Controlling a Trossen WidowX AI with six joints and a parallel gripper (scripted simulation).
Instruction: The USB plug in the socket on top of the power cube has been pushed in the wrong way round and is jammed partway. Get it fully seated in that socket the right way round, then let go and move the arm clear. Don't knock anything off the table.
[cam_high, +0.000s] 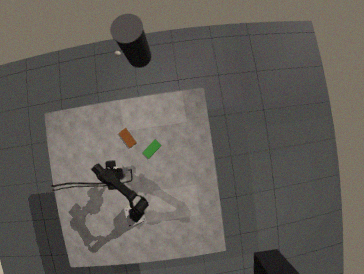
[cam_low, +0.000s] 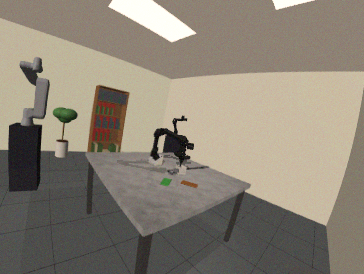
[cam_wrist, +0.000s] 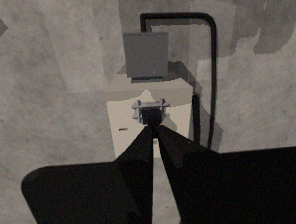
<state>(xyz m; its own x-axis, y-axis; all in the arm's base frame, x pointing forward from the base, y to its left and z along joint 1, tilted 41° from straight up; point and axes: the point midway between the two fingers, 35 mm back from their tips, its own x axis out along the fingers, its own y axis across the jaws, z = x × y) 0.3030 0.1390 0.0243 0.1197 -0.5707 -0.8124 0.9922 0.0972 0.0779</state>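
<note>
The pale power cube (cam_wrist: 122, 144) (cam_low: 183, 170) stands on the table under my gripper. In the wrist view my gripper (cam_wrist: 154, 131) is shut on a small dark piece, the USB plug (cam_wrist: 151, 116), over the middle of the cube's top. A silvery bracket-like part surrounds the plug's far side. The fingers and plug hide the socket opening, so I cannot tell which way round the plug is or how deep it sits. A grey block (cam_wrist: 146, 55) with a black cable (cam_wrist: 214, 75) is just beyond the cube's far side.
The cable loops down the cube's right side. A small slot (cam_wrist: 123, 129) shows on the cube's top left. An orange block (cam_high: 127, 138) (cam_low: 189, 184) and a green block (cam_high: 152, 149) (cam_low: 166, 182) lie on the table (cam_high: 190, 150) (cam_low: 135, 200) near the cube.
</note>
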